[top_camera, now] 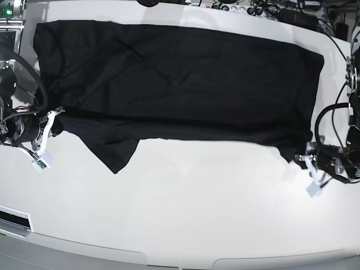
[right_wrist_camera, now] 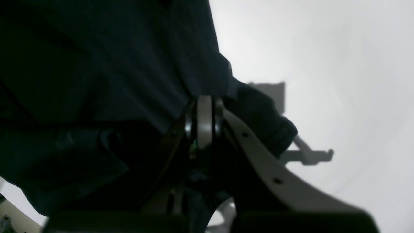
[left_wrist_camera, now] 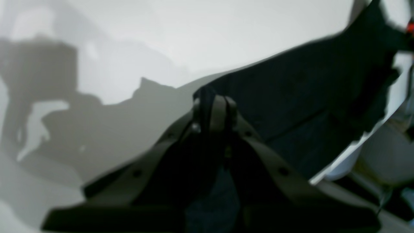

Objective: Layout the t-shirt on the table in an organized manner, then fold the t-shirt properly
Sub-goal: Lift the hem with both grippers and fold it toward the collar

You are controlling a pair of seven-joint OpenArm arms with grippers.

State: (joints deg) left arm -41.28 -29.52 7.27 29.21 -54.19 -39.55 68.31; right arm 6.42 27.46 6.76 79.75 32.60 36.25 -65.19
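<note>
The black t-shirt lies spread across the far half of the white table, with one sleeve pointing toward the near side. At the shirt's left edge in the base view, my right gripper is shut on the fabric. The right wrist view shows its fingers pressed together, with the t-shirt bunched around them. My left gripper is shut on the shirt's near right corner. Its fingers are closed with dark cloth between them, above the table.
Cables and power strips lie along the table's far edge. The curved front edge runs along the bottom of the base view. Both arm bodies sit at the table's sides.
</note>
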